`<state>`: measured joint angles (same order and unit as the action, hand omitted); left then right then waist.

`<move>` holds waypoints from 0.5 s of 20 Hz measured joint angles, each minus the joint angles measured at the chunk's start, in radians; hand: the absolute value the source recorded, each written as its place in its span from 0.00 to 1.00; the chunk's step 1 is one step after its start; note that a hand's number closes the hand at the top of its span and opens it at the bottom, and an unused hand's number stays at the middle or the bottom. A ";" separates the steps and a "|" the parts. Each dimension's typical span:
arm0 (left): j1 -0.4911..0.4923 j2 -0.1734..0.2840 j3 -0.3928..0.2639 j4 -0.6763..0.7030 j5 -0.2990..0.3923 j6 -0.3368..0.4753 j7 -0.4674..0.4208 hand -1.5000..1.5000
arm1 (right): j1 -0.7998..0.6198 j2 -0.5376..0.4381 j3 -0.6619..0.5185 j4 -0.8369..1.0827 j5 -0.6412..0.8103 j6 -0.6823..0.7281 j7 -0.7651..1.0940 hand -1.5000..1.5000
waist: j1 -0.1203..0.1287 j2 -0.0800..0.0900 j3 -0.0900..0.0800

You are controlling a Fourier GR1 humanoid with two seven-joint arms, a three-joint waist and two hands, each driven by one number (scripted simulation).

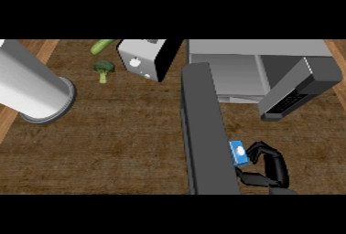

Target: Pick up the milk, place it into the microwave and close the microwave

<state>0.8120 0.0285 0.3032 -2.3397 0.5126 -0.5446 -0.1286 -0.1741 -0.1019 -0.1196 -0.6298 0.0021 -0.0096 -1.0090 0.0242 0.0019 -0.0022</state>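
— Now, the milk [238, 152] sits just beside the microwave's open door [206, 132], below the microwave [233, 68], and the right hand [269, 167] has fingers and thumb curled round it.

— Pick-up step, then?

— Looks so. Next comes a lift past that door into the cavity; the carton must clear the door edge. No left hand visible.

Beside the microwave door [206, 132], the right hand [270, 167] was glossy black, its slender segmented fingers [260, 148] and thumb angular, with faint grey highlights.
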 measured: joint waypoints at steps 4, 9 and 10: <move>0.000 0.000 -0.009 0.001 0.007 -0.008 0.002 0.00 | -0.128 -0.018 0.005 0.108 0.018 0.038 0.001 1.00 | 0.013 0.004 0.004; -0.019 0.010 0.010 0.007 0.021 0.000 0.019 0.00 | -0.259 -0.045 0.001 0.213 0.042 0.051 -0.002 1.00 | 0.010 0.005 0.005; -0.014 0.016 0.018 0.010 0.030 -0.006 0.020 0.00 | -0.279 -0.050 -0.005 0.232 0.044 0.046 -0.008 1.00 | 0.013 0.005 0.005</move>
<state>0.7978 0.0448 0.3212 -2.3299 0.5430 -0.5502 -0.1085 -0.4530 -0.1519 -0.1250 -0.3980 0.0460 0.0364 -1.0172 0.0373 0.0072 0.0027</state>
